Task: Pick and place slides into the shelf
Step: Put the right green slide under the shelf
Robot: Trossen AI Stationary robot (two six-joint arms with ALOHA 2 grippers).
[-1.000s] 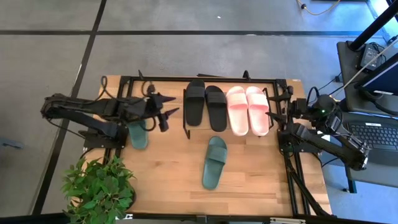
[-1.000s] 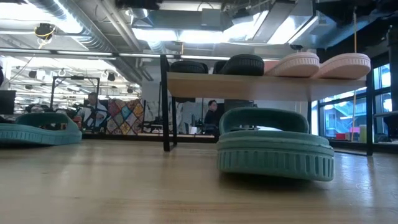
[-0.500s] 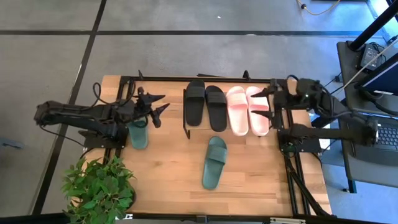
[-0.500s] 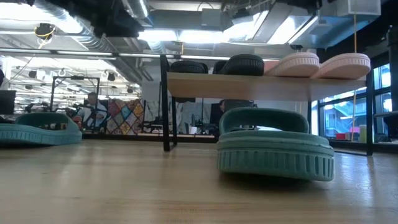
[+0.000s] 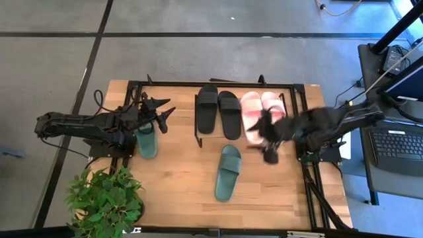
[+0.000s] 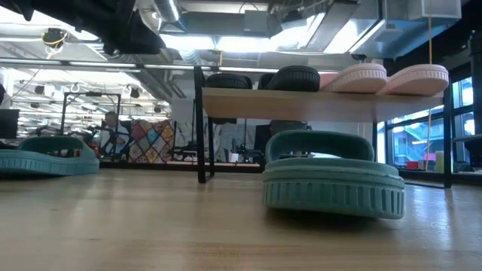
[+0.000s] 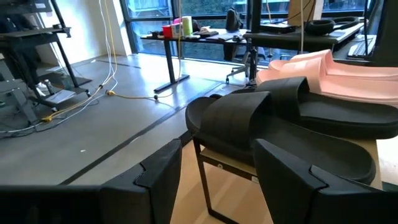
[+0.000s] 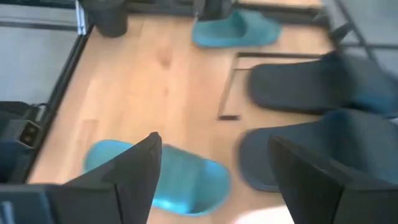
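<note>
One dark green slide [image 5: 228,172] lies sole down on the table's middle, and it shows in the low view as the green slide [image 6: 331,177]. A second green slide [image 5: 145,143] lies at the left, partly under my left arm. The black pair [image 5: 219,114] and the pink pair [image 5: 263,114] rest on the shelf [image 5: 198,84] at the far side. My left gripper [image 5: 165,118] hangs open left of the black pair. My right gripper [image 5: 269,147] is open above the pink pair's near end, and the middle green slide [image 8: 168,177] shows past its fingers.
A potted plant [image 5: 106,198] stands at the near left corner. Black arm mounts flank the table at left and right. Bare wood lies around the middle green slide and along the near edge. A desk with a laptop [image 5: 396,142] stands beyond the right edge.
My right gripper has swung from the table's right edge in toward the middle and now tips down over the pink pair's near end. My left gripper has drawn back toward the left edge and sunk a little. Both stay open; no slide has moved.
</note>
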